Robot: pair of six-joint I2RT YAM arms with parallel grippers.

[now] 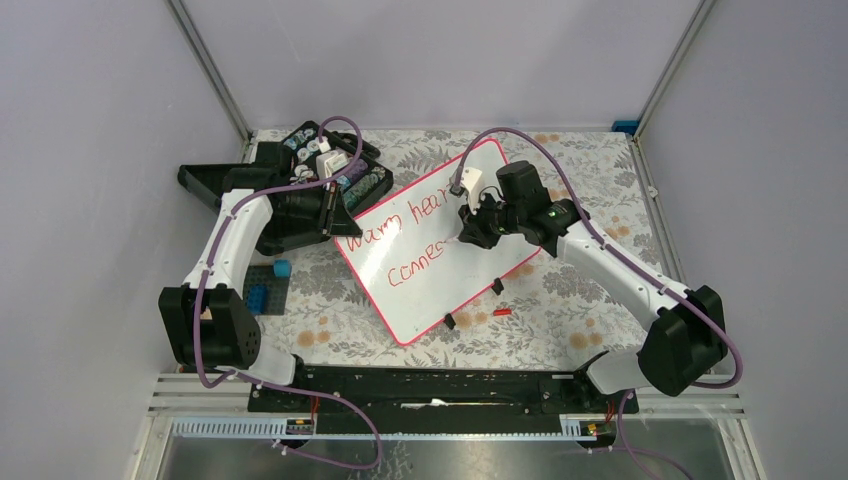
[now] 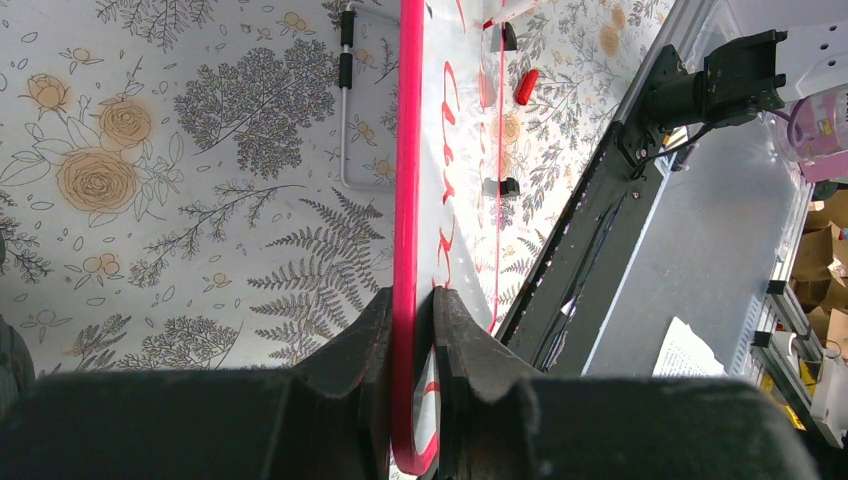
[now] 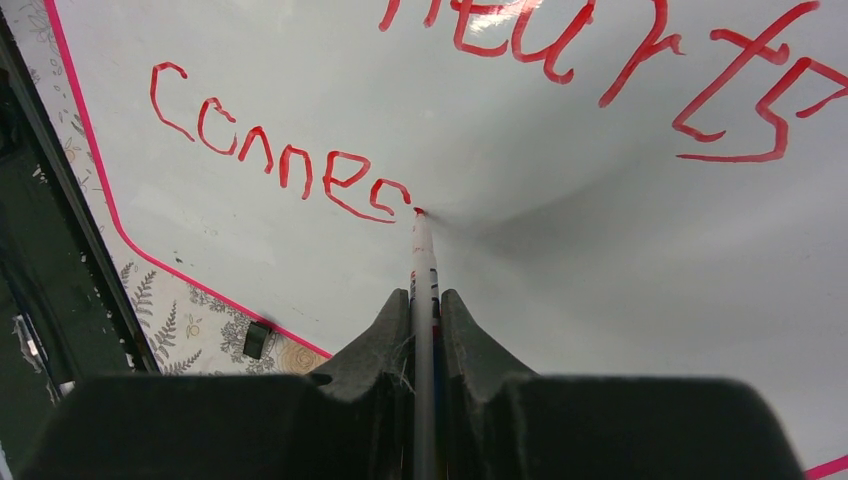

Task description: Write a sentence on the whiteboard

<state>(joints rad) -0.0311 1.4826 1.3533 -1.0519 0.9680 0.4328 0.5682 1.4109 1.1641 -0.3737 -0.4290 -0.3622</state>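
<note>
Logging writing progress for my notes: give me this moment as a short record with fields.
whiteboard: on the floral tabletop
left gripper: shut on the whiteboard's pink rim
right gripper: shut on the marker
marker: tip touching the board after the last letter
sentence: red, reads "Warm hearts connec", final t not yet written

Bright, even light; glare on the whiteboard [image 3: 620, 300], soft shadow beside the marker [image 3: 423, 265].

A red sentence [image 1: 400, 228] runs across the white, pink-rimmed whiteboard [image 1: 432, 298] on a grey-fern, tan-rose tablecloth [image 1: 590, 290]; black case [image 1: 205, 182] at ten o'clock.
</note>
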